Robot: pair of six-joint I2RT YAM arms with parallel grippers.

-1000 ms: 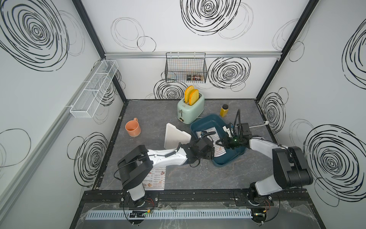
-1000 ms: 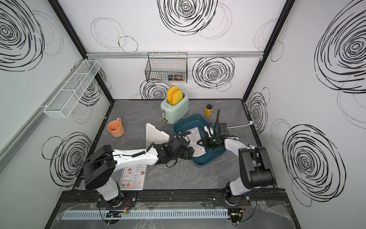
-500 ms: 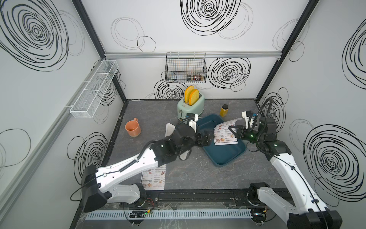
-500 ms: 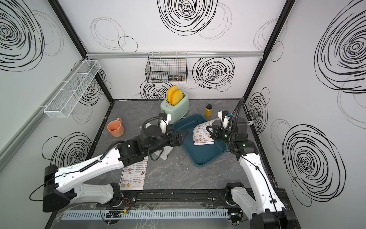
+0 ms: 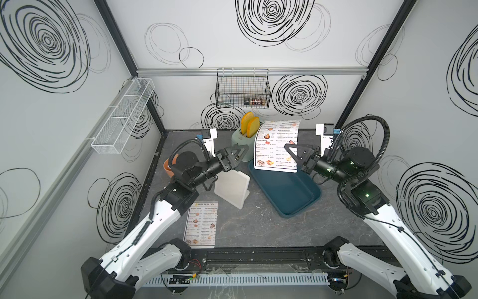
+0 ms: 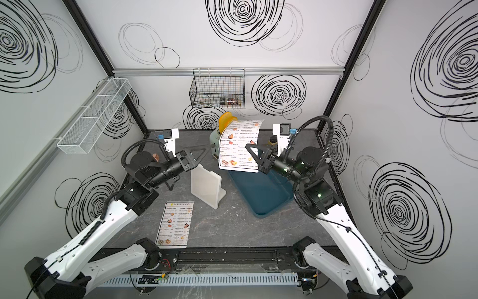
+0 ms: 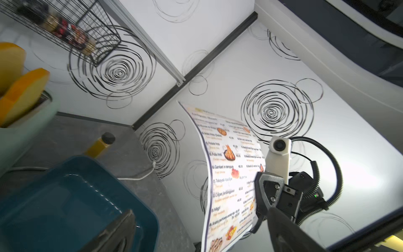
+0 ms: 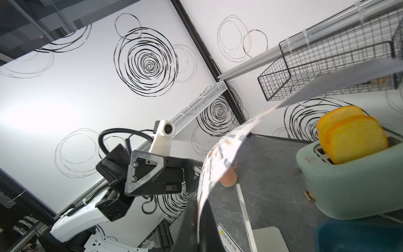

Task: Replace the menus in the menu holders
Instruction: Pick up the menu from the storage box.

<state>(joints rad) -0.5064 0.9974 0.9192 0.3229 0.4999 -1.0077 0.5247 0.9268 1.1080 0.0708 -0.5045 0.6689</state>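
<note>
R pincer (image 5: 293, 155) clamped on the edge of a thin paper menu (image 5: 271, 145), which is curled and held aloft over a teal plastic bin (image 5: 287, 191). L pincer (image 5: 239, 155) is apart and empty. A frosted, round-cornered holder (image 5: 231, 190) stands upright on the stone-look table (image 5: 258, 227). The 2nd menu (image 5: 201, 224) lies flat nearby. Only the R wrist view shows the held sheet's grey, unprinted back.

A mint toaster (image 5: 236, 141) with two orange toast slices (image 5: 249, 125) stands at the back of the grey tabletop (image 5: 258, 227), a dark teal bin (image 5: 287, 191) near it, an orange cup (image 5: 167, 168) to its left, a black wire basket (image 5: 241, 89) above.
</note>
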